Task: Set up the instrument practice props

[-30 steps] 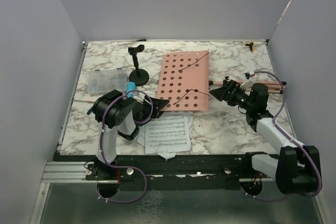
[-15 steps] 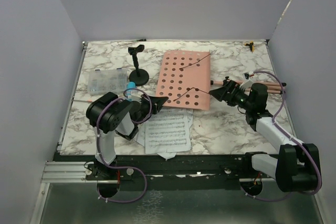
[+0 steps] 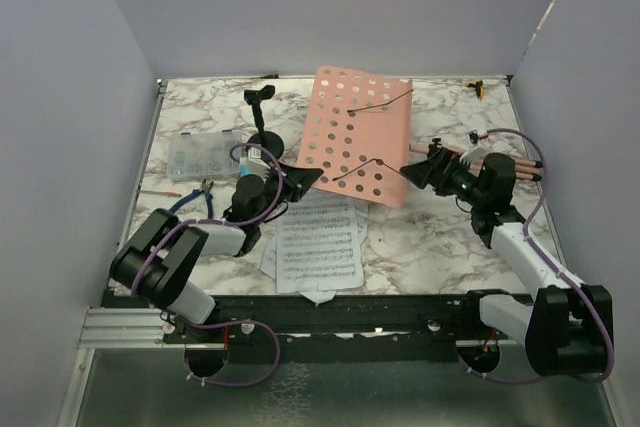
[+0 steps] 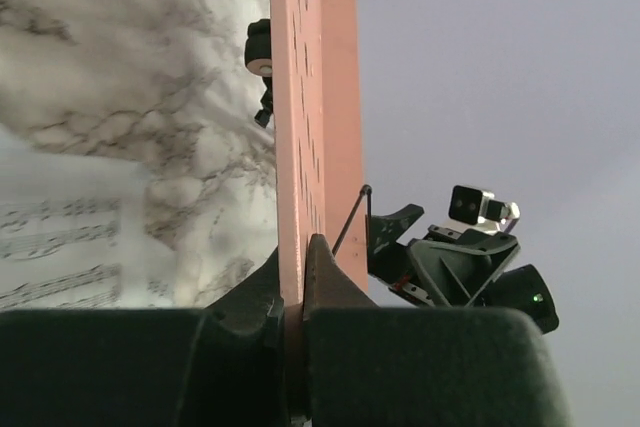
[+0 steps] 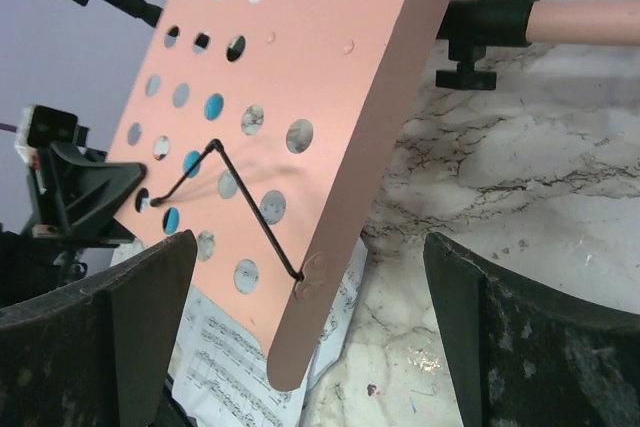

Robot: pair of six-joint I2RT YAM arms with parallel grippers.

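Observation:
The pink music stand's hole-punched panel [image 3: 357, 132] is tilted up off the table, its pink legs [image 3: 505, 162] lying at the right. My left gripper [image 3: 300, 178] is shut on the panel's lower left edge [image 4: 296, 197], jaws pinched on it in the left wrist view [image 4: 298, 259]. My right gripper [image 3: 415, 173] is open, and the panel's lower right corner [image 5: 300, 342] lies between its fingers [image 5: 105, 332] without touching. White sheet-music pages [image 3: 320, 249] lie in front. The black mic stand [image 3: 263, 135] is upright behind. Blue, perhaps the microphone, shows through the panel holes [image 5: 213, 107].
A clear compartment box [image 3: 203, 155] sits at the left. A small yellow-and-black object [image 3: 478, 88] lies at the back right corner. The stand's black clamp [image 5: 482, 31] and pink pole [image 5: 590, 19] lie on the marble table [image 3: 430, 237]. Grey walls enclose three sides.
My left arm has stretched out low over the table and raised the panel's edge. The panel went from lying flat to tilted up. My right gripper stayed by its right corner.

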